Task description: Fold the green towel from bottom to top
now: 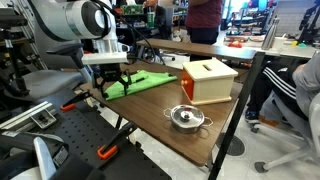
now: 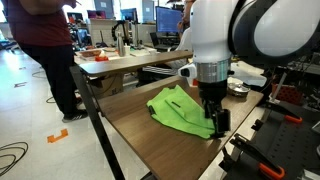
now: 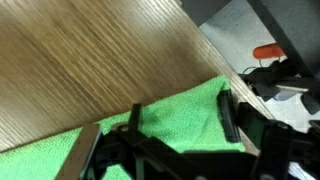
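Black fingers (image 3: 228,112) of the robot's gripper (image 3: 181,112) stand spread apart, low over a corner of the rumpled green cloth towel (image 2: 178,108), which lies near the edge of the brown wood-grain desk (image 2: 128,128). Farther along sit a pale wooden slotted box (image 1: 208,80) and a small steel pot (image 1: 186,118). Office monitors (image 2: 168,18) glow behind.
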Tool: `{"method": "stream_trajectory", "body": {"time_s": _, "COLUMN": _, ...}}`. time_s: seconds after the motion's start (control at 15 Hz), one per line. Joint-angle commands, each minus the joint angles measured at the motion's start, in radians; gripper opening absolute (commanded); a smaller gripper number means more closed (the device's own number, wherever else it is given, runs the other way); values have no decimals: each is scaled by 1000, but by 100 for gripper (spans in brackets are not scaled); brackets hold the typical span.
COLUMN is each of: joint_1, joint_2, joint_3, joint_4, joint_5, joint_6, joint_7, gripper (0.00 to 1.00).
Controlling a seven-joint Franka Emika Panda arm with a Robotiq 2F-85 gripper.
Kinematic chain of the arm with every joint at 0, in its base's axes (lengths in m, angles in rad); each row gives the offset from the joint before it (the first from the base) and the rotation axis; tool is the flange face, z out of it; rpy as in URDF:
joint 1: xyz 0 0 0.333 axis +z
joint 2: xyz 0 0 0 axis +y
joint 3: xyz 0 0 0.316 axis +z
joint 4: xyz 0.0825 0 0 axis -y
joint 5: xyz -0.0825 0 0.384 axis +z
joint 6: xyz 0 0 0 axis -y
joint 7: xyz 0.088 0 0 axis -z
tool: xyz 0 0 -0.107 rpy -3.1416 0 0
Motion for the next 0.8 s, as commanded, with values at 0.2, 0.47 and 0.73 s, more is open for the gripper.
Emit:
{"method": "stream_trajectory", "body": {"time_s": 0.2, "joint_1": 37, "joint_2": 61, "joint_3": -32, "joint_4": 76, "joint_5": -33, "joint_6": 15, "joint_7": 65, "gripper": 100}}
{"method": "stream_trajectory", "body": {"time_s": 0.47, "joint_1": 53, "joint_2": 60, "joint_3": -48, "joint_4": 86, "joint_5": -37, "joint_6": 28, "joint_7": 101, "gripper": 100}}
{"method": "stream_trajectory", "body": {"time_s": 0.73, "joint_1": 62, "joint_2": 50, "joint_3": -52, "joint_4": 76, "joint_5": -44, "joint_6": 9, "joint_7": 110, "gripper": 100}}
